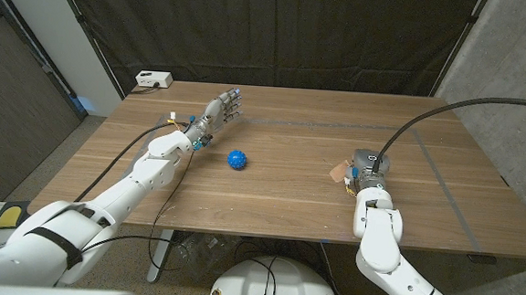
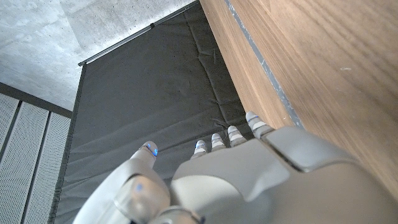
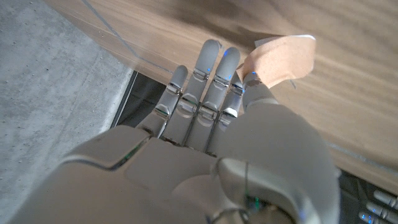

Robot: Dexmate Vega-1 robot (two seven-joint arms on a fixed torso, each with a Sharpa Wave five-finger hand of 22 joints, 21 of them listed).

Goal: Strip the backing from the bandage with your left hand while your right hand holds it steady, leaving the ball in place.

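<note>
Two hands are over the wooden table (image 1: 278, 199), well apart from each other. In the head view the left hand (image 1: 219, 111) is toward ten o'clock from the table's middle, raised with its fingers reaching toward the far edge; they look straight and close together, with nothing in them. The left wrist view shows the same hand (image 2: 249, 180) from behind, its fingertips (image 2: 216, 141) lined up side by side and the thumb set a little apart, against a dark curtain (image 2: 155, 87) and the table's edge.

The blue ball (image 1: 237, 159) sits on the table near the middle, at about four o'clock from the left hand and apart from it.

The right hand (image 1: 368, 168) is toward three o'clock from the ball, near the table's right side. The tan bandage (image 1: 338, 173) shows at its nine o'clock side, touching it. In the right wrist view the right hand (image 3: 211, 118) has its fingers straight and pressed together, and the bandage (image 3: 283, 59) sticks out beside the thumb, which seems to pinch it against the nearest finger; the exact grip is hard to tell.

A white box (image 1: 153, 79) rests at the table's far left corner.
</note>
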